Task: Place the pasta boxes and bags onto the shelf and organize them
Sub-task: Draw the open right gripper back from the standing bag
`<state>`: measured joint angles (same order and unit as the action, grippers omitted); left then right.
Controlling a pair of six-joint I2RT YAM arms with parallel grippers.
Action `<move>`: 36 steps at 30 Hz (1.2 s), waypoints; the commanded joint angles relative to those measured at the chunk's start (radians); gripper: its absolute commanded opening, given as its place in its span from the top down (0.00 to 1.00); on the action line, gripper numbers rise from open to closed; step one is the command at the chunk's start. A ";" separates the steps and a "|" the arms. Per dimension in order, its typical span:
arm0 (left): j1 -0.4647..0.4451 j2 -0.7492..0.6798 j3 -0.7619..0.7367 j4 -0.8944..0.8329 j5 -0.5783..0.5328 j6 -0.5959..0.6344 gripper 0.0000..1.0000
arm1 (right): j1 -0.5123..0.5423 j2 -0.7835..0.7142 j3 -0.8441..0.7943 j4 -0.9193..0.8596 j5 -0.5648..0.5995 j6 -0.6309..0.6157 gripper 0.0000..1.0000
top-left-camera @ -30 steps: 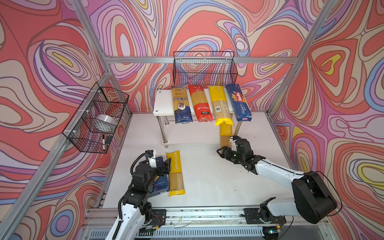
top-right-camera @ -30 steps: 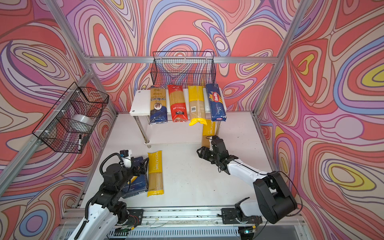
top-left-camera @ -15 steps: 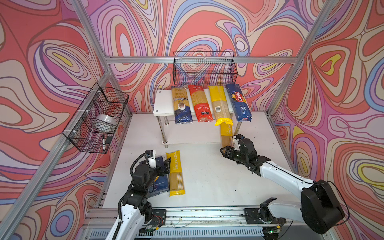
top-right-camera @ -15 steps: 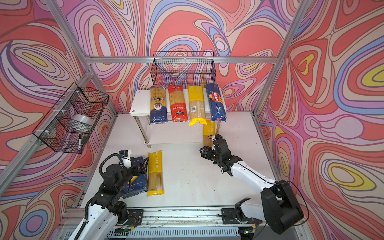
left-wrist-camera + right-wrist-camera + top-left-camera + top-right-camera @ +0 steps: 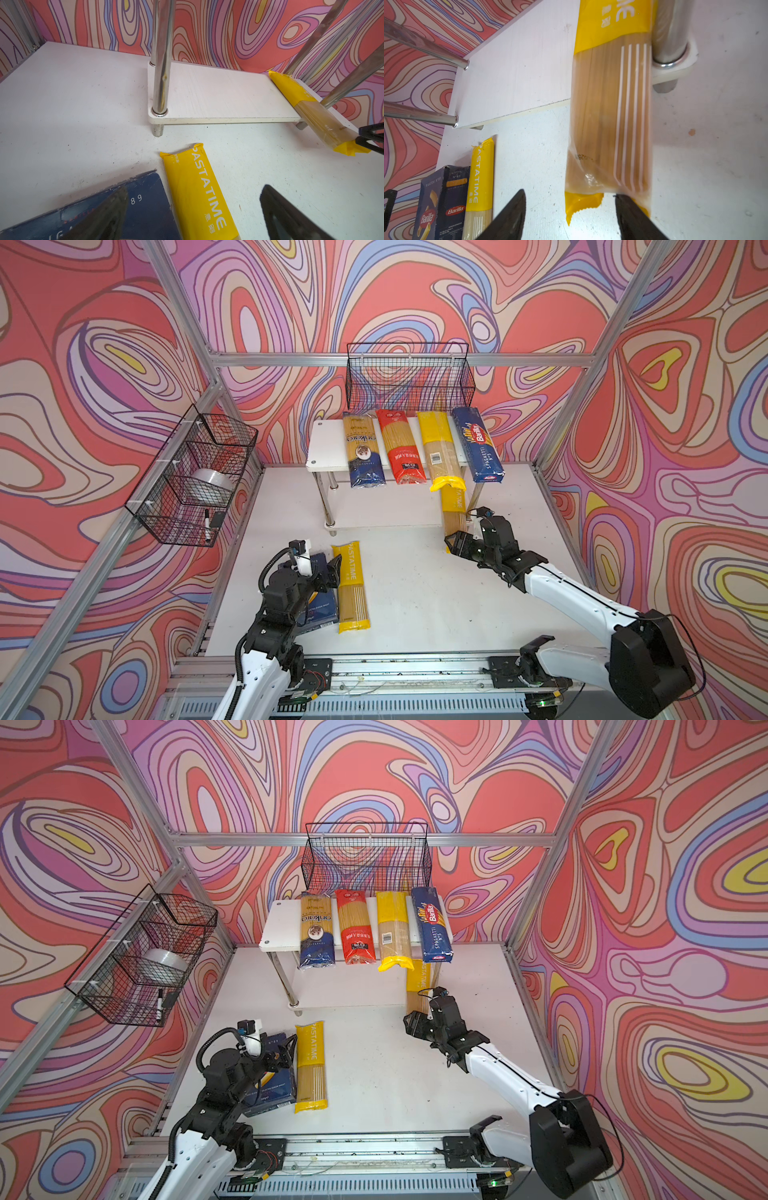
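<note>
The shelf [image 5: 326, 443] carries on its top board a gold-and-navy bag [image 5: 363, 452], a red bag [image 5: 401, 448], a yellow bag [image 5: 440, 452] and the long Barilla box [image 5: 478, 443]. Another yellow bag [image 5: 610, 104] lies partly on the lower board [image 5: 512, 72], beside a chrome leg, its near end out on the table. My right gripper [image 5: 569, 194] is open around that end, one finger overlapping the bag's corner. A third yellow bag [image 5: 197, 187] lies on the table beside the wide Barilla box [image 5: 145, 207]. My left gripper [image 5: 195, 188] hovers open over them.
A black wire basket [image 5: 409, 379] hangs on the back wall just above the shelf. A second one [image 5: 195, 472] on the left wall holds a tape roll and a marker. Chrome legs [image 5: 161, 62] stand at the shelf corners. A metal rail [image 5: 374, 668] runs along the front.
The right arm's elbow has swung to the right and its gripper has shifted slightly at the bag's end. The left arm and the packets have not moved.
</note>
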<state>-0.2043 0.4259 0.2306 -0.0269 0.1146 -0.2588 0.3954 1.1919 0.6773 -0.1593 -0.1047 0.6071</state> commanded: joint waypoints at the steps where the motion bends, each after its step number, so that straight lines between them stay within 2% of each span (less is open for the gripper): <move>1: -0.002 -0.006 0.005 -0.007 0.001 -0.005 0.00 | -0.012 -0.040 0.030 -0.043 0.050 -0.045 0.30; 9: -0.003 -0.011 0.004 -0.011 -0.012 -0.006 0.00 | -0.012 -0.207 0.007 -0.195 0.026 -0.058 0.30; 13: -0.003 0.000 0.008 -0.010 -0.021 -0.010 0.00 | -0.011 -0.315 -0.015 -0.255 -0.069 -0.035 0.30; 17: -0.002 0.006 0.017 -0.028 -0.032 -0.011 0.00 | -0.001 -0.403 -0.055 -0.242 -0.164 -0.001 0.30; 21: -0.002 0.012 0.045 -0.110 -0.066 -0.048 0.00 | 0.046 -0.433 -0.073 -0.239 -0.172 0.010 0.30; 25: -0.002 -0.008 0.061 -0.203 -0.154 -0.111 0.00 | 0.212 -0.362 -0.052 -0.221 -0.059 0.012 0.29; 31: -0.003 -0.069 0.062 -0.256 -0.152 -0.085 0.00 | 0.558 -0.067 0.127 -0.235 0.216 0.011 0.24; 34: -0.003 -0.099 0.065 -0.298 -0.204 -0.085 0.00 | 0.674 0.051 0.209 -0.231 0.318 0.021 0.23; 36: -0.002 -0.103 0.067 -0.316 -0.268 -0.102 0.00 | 0.721 0.113 0.233 -0.190 0.340 0.030 0.22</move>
<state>-0.2043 0.3347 0.2676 -0.2749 -0.0589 -0.3317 1.0695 1.2572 0.8745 -0.3775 0.1017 0.6235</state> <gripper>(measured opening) 0.999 0.776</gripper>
